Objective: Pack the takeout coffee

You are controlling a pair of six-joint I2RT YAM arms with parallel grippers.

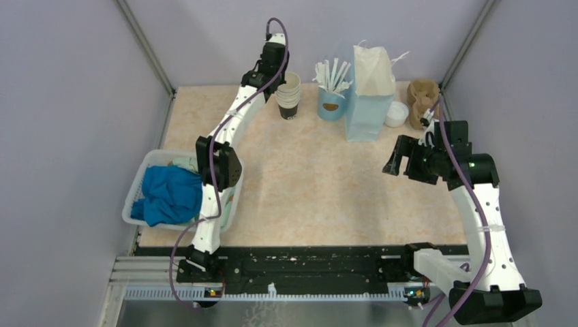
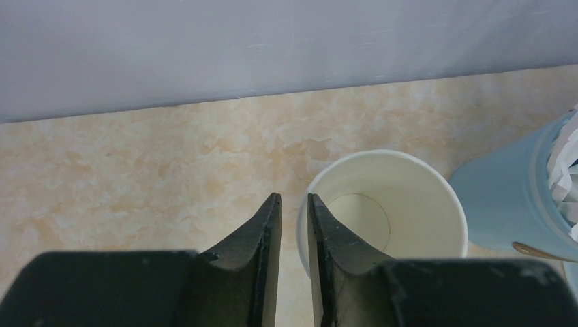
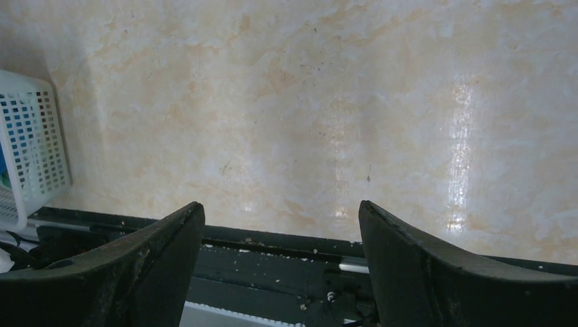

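So, L gripper [image 2: 293, 197] sits at the rim of the top lidless cup [image 2: 402, 197], jaws nearly shut w/ a slim gap, can't tell if it's pinching. R gripper [image 3: 281, 211] hangs over the table [image 3: 307, 102], jaws wide apart. Stack of white lids stands at the back, btw the blue bag [image 1: 371, 102] and brown carrier [image 1: 421, 101].

Back row crowded — stacked cups [image 1: 288, 95], blue stick cup [image 1: 332, 105], paper bag [image 1: 370, 102], open tabletop [image 1: 313, 184] in front

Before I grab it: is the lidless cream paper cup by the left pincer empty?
Empty. The lidless cream paper cup shows its bare bottom disc, no liquid.
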